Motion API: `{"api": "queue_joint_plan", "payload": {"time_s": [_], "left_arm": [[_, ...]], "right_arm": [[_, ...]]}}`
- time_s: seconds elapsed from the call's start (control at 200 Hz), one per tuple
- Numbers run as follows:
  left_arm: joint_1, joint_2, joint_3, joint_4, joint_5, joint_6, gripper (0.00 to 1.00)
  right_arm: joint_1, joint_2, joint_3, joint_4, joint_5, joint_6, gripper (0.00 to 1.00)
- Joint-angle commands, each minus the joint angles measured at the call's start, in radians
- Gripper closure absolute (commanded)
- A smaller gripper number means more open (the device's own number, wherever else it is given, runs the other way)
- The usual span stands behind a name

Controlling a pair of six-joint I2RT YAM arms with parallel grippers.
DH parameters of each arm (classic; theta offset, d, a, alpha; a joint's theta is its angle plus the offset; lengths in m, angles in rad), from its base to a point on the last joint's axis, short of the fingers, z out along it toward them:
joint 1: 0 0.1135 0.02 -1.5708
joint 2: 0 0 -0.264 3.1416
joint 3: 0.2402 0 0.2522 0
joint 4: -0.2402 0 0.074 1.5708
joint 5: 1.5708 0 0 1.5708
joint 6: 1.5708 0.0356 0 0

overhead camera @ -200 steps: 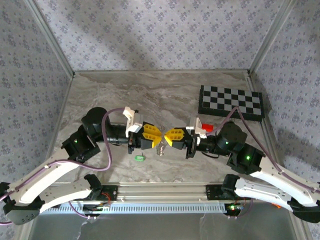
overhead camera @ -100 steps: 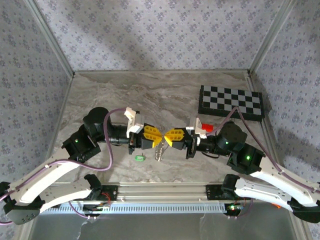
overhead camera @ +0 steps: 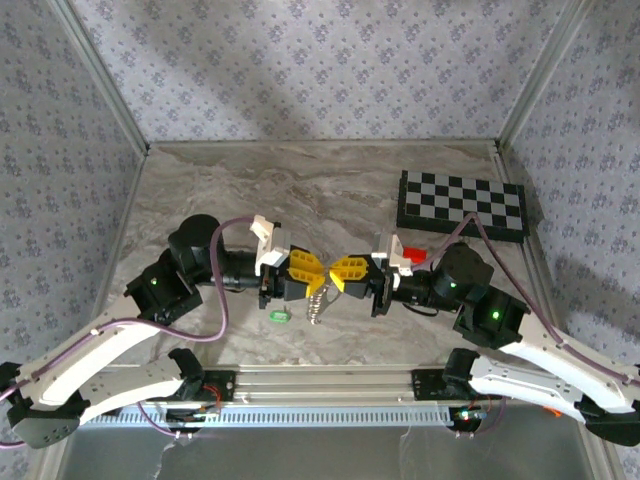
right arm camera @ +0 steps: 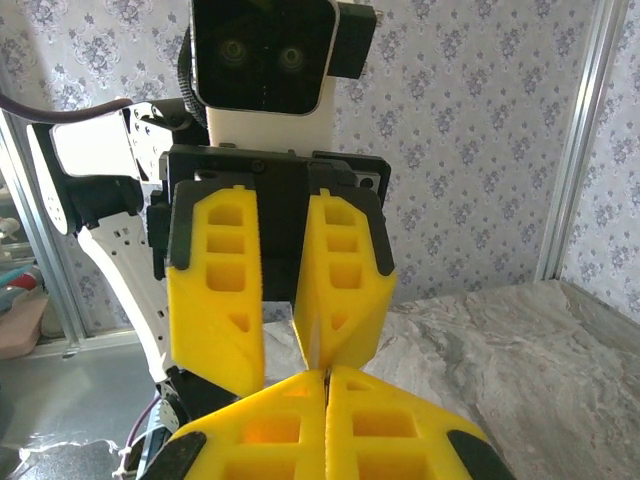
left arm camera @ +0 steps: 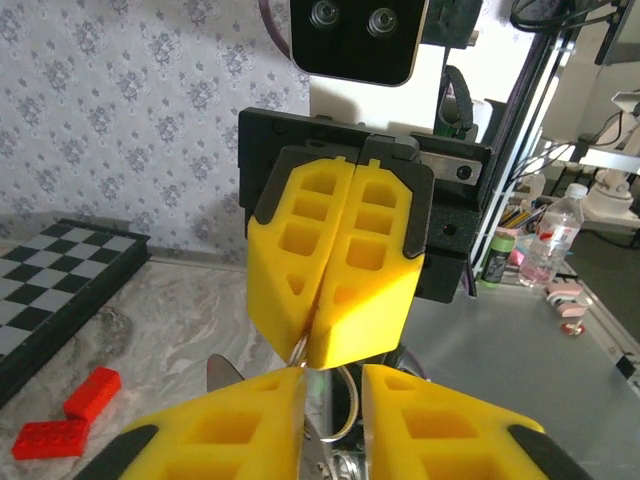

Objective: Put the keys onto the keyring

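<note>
Since a second ago the left gripper (overhead camera: 314, 274) has edged a little to the right, closer to its partner, and its fingers, then closer together, now stand apart; the keyring (overhead camera: 318, 305) hangs slightly lower and further left than it did; the green key (overhead camera: 279, 315) and the right arm have not shifted.

The left arm reaches in from the near left corner, elbow bent, forearm lying low and pointing right across the marble table (overhead camera: 250, 190); in the right wrist view there is a clear gap between its yellow fingers. The green key lies flat on the table just below and left of that gripper, apart from it. The keyring dangles between the two gripper tips, a thin silvery loop; in the left wrist view it shows in the gap between the left fingers, whether touching them I cannot tell. The right gripper (overhead camera: 334, 275) points left, tip to tip with the other, its fingers pressed together and pinching the top of the keyring; its arm bends back to the near right corner. Red bricks (overhead camera: 416, 254) lie behind its wrist; a chessboard (overhead camera: 462, 204) lies far right.
</note>
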Motion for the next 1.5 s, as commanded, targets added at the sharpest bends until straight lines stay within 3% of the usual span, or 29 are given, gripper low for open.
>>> {"api": "queue_joint_plan", "payload": {"time_s": [0.0, 0.385, 0.68, 1.0, 1.099, 1.464, 1.494], "left_arm": [[-0.002, -0.003, 0.000, 0.010, -0.071, 0.012, 0.72], [-0.002, -0.032, -0.012, 0.005, -0.136, 0.017, 0.70], [-0.002, 0.006, -0.006, 0.005, -0.017, 0.007, 0.71], [-0.002, 0.007, -0.006, 0.015, 0.004, 0.000, 0.85], [-0.003, 0.003, -0.008, 0.016, 0.007, 0.000, 1.00], [-0.002, -0.012, -0.003, 0.016, -0.033, -0.008, 1.00], [-0.002, -0.011, -0.004, 0.015, -0.041, -0.007, 1.00]], "right_arm": [[0.013, -0.005, 0.018, 0.040, -0.036, -0.013, 1.00], [0.012, -0.009, 0.017, 0.031, -0.031, -0.021, 1.00], [0.013, -0.001, 0.023, 0.031, -0.033, -0.022, 1.00], [0.013, 0.003, 0.025, 0.027, -0.036, -0.024, 1.00], [0.012, 0.005, 0.028, 0.028, -0.037, -0.024, 1.00], [0.015, -0.002, 0.029, 0.018, -0.022, -0.021, 1.00], [0.015, -0.002, 0.030, 0.016, -0.019, -0.020, 0.95]]}}
